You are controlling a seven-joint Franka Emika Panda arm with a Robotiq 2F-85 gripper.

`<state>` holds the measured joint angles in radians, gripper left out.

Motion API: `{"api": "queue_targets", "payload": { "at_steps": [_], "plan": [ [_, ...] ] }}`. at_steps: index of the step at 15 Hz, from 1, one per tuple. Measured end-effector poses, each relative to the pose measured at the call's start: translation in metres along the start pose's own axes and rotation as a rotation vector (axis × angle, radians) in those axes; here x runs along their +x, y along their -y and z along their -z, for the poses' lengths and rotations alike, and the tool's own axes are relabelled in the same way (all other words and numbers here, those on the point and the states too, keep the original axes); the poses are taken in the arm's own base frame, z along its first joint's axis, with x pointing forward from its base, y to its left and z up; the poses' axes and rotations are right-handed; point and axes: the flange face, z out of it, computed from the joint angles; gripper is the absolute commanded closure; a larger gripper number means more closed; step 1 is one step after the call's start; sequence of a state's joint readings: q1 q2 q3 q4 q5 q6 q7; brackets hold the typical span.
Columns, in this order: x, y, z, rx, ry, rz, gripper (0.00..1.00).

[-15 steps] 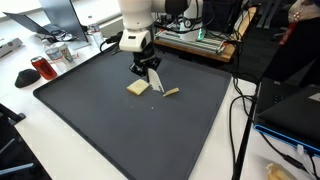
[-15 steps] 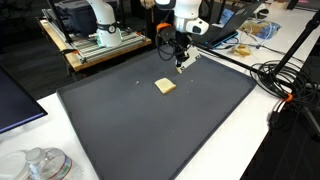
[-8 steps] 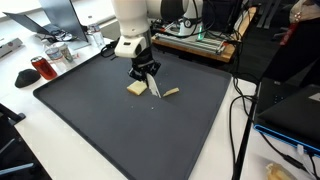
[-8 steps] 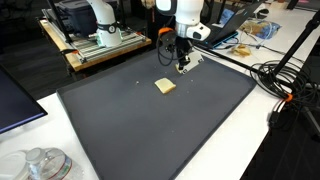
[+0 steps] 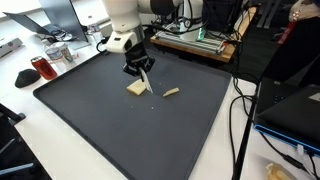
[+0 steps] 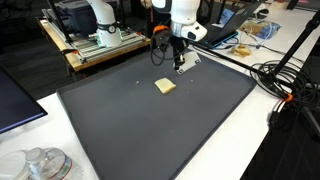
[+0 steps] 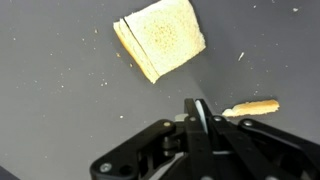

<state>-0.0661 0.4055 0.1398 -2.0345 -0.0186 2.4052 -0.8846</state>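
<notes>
A square slice of bread (image 5: 138, 88) (image 6: 165, 86) (image 7: 160, 37) lies on the dark grey mat (image 5: 120, 130). A thin cut-off crust strip (image 5: 171, 93) (image 7: 252, 106) lies just beside it. My gripper (image 5: 142, 68) (image 6: 178, 62) (image 7: 197, 112) hangs low over the mat between the two, closer to the slice. It is shut on a thin white blade (image 5: 148, 84) (image 7: 198, 108) that points down at the mat next to the slice's edge. Whether the blade's tip touches the mat or the bread is not clear.
Crumbs dot the mat around the bread. A red mug (image 5: 40, 68) stands off the mat's corner. Cables (image 5: 240, 110) run along one side of the mat, and a rack with equipment (image 6: 95, 40) stands behind it. A glass jar (image 6: 40, 165) sits near the front corner.
The arm has moved the gripper and the white blade only slightly. The jaws stay shut on the blade. The bread and the strip have not moved.
</notes>
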Motion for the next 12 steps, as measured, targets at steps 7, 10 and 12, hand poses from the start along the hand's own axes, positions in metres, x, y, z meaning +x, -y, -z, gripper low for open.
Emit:
{"api": "queue_targets", "payload": {
  "at_steps": [7,10,12],
  "plan": [
    [-0.016,0.015,0.043,-0.073,-0.036,-0.027,0.99],
    [-0.011,0.046,0.057,-0.133,-0.049,-0.02,0.99],
    [-0.009,0.068,0.062,-0.174,-0.034,-0.014,0.99]
  ]
}}
